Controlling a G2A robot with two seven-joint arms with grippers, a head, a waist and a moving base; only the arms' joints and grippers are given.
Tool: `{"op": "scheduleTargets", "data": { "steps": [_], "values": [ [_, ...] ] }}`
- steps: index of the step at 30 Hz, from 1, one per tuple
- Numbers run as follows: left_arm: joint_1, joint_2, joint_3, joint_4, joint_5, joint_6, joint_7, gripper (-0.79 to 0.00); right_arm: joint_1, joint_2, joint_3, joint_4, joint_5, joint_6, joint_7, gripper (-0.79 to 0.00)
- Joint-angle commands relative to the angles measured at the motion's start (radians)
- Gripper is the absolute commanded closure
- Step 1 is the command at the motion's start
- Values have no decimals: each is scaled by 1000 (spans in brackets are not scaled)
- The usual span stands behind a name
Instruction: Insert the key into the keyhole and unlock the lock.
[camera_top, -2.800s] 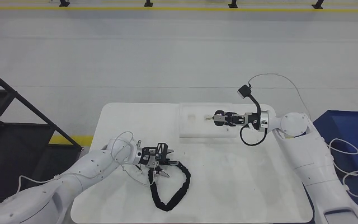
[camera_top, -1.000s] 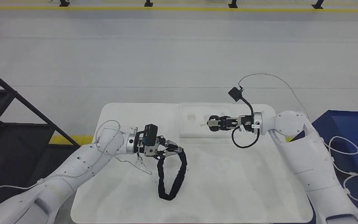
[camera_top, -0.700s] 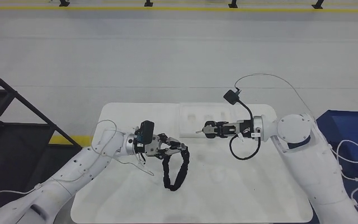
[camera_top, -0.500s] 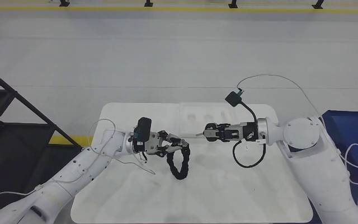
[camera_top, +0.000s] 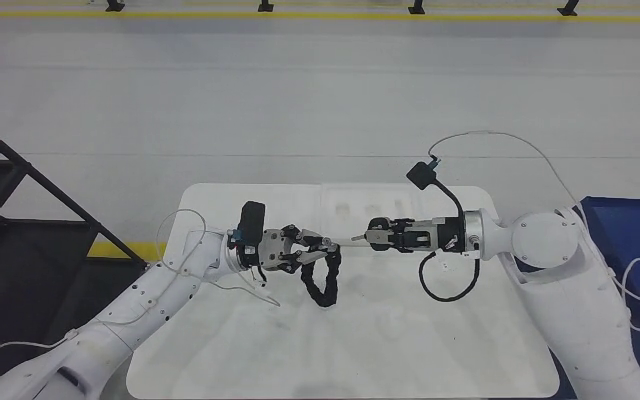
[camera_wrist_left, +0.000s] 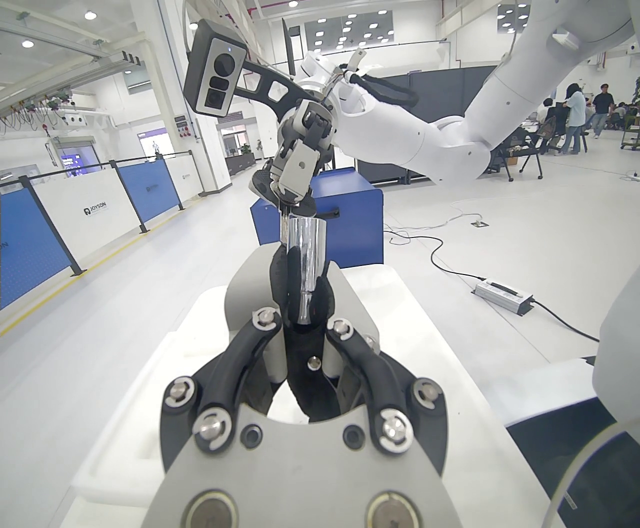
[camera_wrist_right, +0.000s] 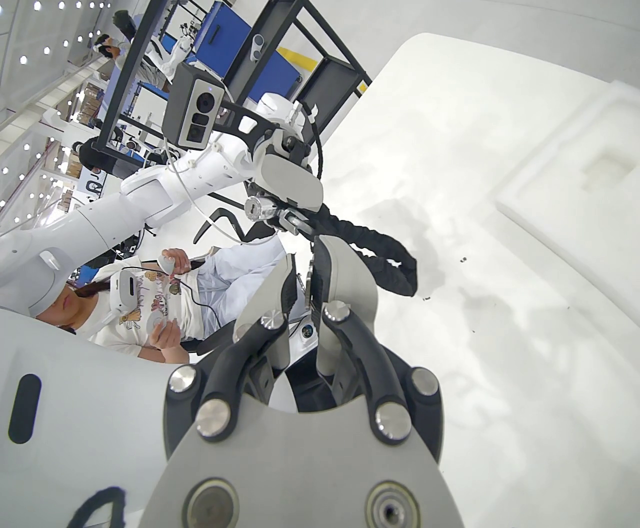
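The left pincer (camera_wrist_left: 300, 305) clamps the lock (camera_wrist_left: 305, 245), keyhole (camera_wrist_right: 256, 208) facing 3 o'clock, so the right pincer (camera_top: 373, 236), pinching the key (camera_top: 355, 238), can push it straight in.

A short dark brand mark with lettering is noted on the white barrier panel (camera_wrist_left: 107, 206) standing between blue panels. A smaller mark of the same kind is seen on the next white barrier panel (camera_wrist_left: 186, 176). Small red signs (camera_wrist_left: 187, 131) are fixed to the white wall behind; their print is too small to be read.
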Motion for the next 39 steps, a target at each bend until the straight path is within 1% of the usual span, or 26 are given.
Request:
{"op": "scheduleTargets", "data": {
  "steps": [1,4,6,7,9,12,16,19,21,27,32,35,39],
  "values": [
    [0,0,0,0,0,0,0,0,0,0,0,0,0,0,0,0],
    [3,0,-1,-1,-2,6,-5,0,-12,0,-3,1,-5,4,-12,0],
    [22,-3,-13,-15,-30,49,-25,0,-22,3,-5,-7,-39,13,-13,0],
    [32,-5,-19,-19,-48,69,-26,0,-21,6,-7,-20,-70,30,-4,0],
    [42,-12,-18,-29,-72,71,-27,0,-16,10,-4,-67,-115,69,7,0],
    [37,-30,-9,-21,-51,115,-30,0,-2,19,-1,-168,-229,167,43,0],
    [29,-63,12,8,-10,196,44,0,18,28,4,-306,-328,290,90,0],
    [18,-89,34,50,39,262,108,0,34,32,2,-370,-362,338,120,0],
    [14,-108,52,80,57,284,168,0,43,33,-4,-401,-370,354,134,0],
    [-11,-160,99,168,143,369,277,0,74,37,-35,-429,-418,377,160,0],
    [-32,-195,123,228,178,382,312,0,98,39,-86,-430,-505,394,183,0],
    [-43,-211,130,261,196,384,312,0,113,35,-115,-421,-511,389,170,0],
    [-46,-227,126,287,210,422,312,0,127,32,-136,-405,-505,406,153,0]
  ]
}}
